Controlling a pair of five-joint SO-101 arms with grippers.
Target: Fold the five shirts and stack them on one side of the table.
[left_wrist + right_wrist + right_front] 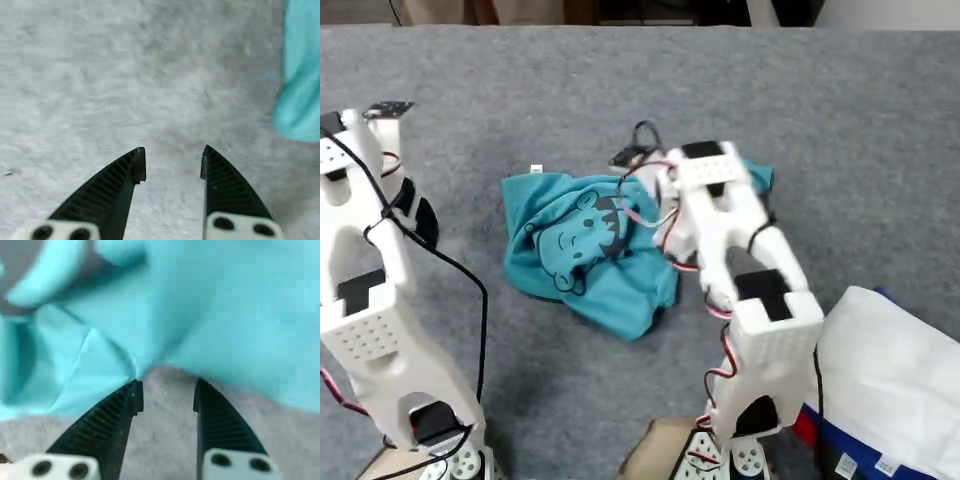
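Note:
A teal shirt (580, 250) with a cartoon print lies crumpled mid-table on the grey cloth. The right arm (720, 200) leans over the shirt's right side. In the right wrist view my right gripper (166, 390) is open and low over the cloth, its tips at the hem of the teal shirt (225, 315), with nothing between them. My left gripper (170, 165) is open over bare grey cloth, and an edge of the teal shirt (300, 75) lies off to one side. The left arm (360, 250) stands at the table's left.
A stack of folded shirts (890, 370), white on top with blue and red beneath, sits at the front right corner. Black and red cables (450, 270) trail along both arms. Grey cloth (820, 100) covers the whole table.

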